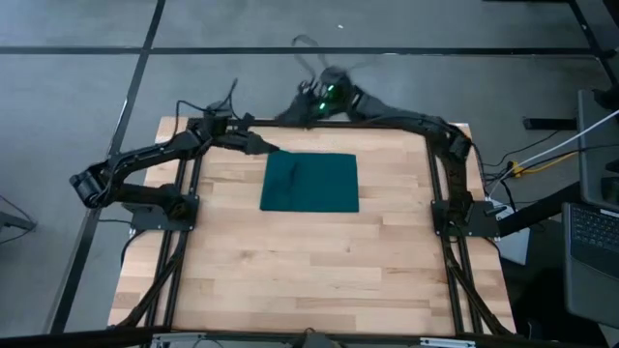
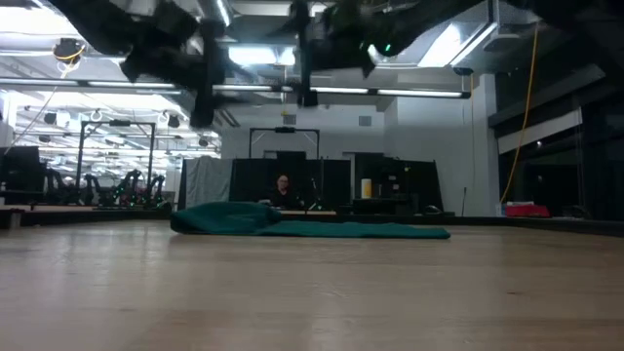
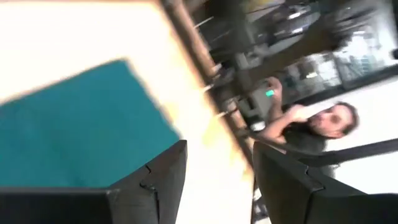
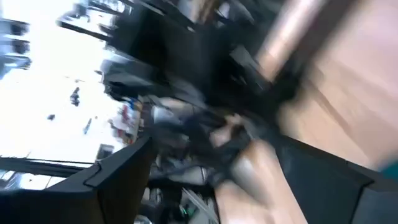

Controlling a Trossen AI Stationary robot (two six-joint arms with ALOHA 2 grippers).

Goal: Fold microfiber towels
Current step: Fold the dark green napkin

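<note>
The dark teal towel (image 1: 309, 182) lies flat on the wooden table as a rectangle, toward the far middle. In the low view it (image 2: 302, 224) has a raised hump at one end. My left gripper (image 1: 265, 147) hovers open and empty by the towel's far left corner; its wrist view shows the towel (image 3: 74, 130) beside the open fingers (image 3: 217, 155). My right gripper (image 1: 311, 101) is raised over the table's far edge, away from the towel, and is open and empty (image 4: 211, 162).
Dark frame rails (image 1: 189, 193) run along the table's left and right sides, and another (image 1: 338, 124) runs along the far edge. A person (image 3: 323, 124) sits beyond the far edge. Bare wood (image 1: 309, 271) stretches from the towel to the near edge.
</note>
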